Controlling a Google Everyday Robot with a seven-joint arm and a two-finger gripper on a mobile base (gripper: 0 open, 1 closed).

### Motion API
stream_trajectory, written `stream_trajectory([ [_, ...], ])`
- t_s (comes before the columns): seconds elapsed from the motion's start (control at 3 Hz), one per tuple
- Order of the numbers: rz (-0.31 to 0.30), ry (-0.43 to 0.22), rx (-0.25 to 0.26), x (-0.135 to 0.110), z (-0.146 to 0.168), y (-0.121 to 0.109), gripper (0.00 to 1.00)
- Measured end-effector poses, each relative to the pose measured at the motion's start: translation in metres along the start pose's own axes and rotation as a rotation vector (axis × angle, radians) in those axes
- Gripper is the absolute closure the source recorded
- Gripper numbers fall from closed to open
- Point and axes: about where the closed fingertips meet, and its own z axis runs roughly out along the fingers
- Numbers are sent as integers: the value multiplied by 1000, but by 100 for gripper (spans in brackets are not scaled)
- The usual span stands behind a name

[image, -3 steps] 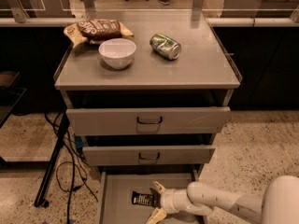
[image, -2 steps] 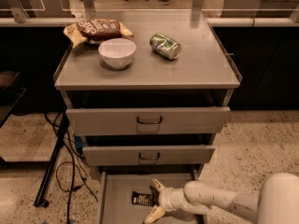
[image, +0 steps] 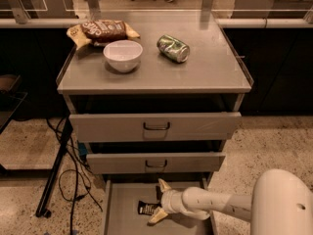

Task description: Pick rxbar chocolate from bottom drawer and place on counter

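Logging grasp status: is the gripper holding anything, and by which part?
Nothing is held. The gripper is open in the bottom drawer, fingers spread at the right end of the rxbar chocolate, which lies on the drawer floor.

The rxbar chocolate point(image: 146, 208) lies in the bottom drawer point(image: 124, 213), just left of the gripper point(image: 160, 200) (fingers spread), perhaps touching its lower finger.

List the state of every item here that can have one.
Lowest grey metal drawer: pulled open.
Small black rxbar chocolate wrapper: lying flat on the drawer floor.
Robot's cream two-finger hand: open, inside that drawer, at the wrapper's right end.
Green metal can: on its side on the grey counter.
White round bowl: upright, empty.
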Motion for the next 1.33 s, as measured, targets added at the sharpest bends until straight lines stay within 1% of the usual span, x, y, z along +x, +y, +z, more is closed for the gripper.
stream_trajectory([
  [0.33,-4,8,17,1,2,-4,0],
  [0.67,-11,-13,-2,-4,3,-2,0],
  [1.0,-11,-52,-48,-2,3,5,0],
  [1.33,-7,-69,-112,3,4,26,0],
])
